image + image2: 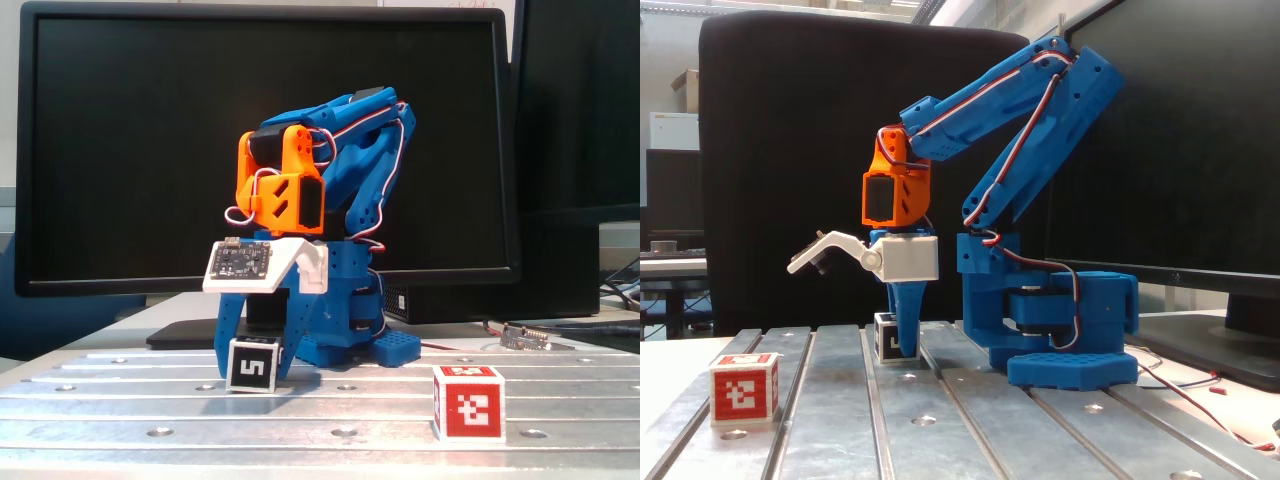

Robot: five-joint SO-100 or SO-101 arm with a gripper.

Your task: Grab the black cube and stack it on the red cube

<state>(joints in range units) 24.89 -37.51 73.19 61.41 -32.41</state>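
The black cube (pixel 252 365) with a white "5" on its face sits slightly tilted between the blue fingers of my gripper (pixel 254 360), which is shut on it low over the slotted metal table (pixel 330 415). From the side, the fingers (pixel 906 318) point straight down and cover the right part of the black cube (pixel 884 339). The red cube (pixel 468 402) stands alone on the table toward the front right, well clear of the gripper. In the side-on fixed view the red cube (pixel 743 388) is at the front left.
The blue arm base (pixel 1070 345) stands just behind the black cube. A large dark monitor (pixel 270 100) fills the background. A small metal connector (pixel 525 338) and cables lie at the table's right rear. The table has grooves and bolt holes.
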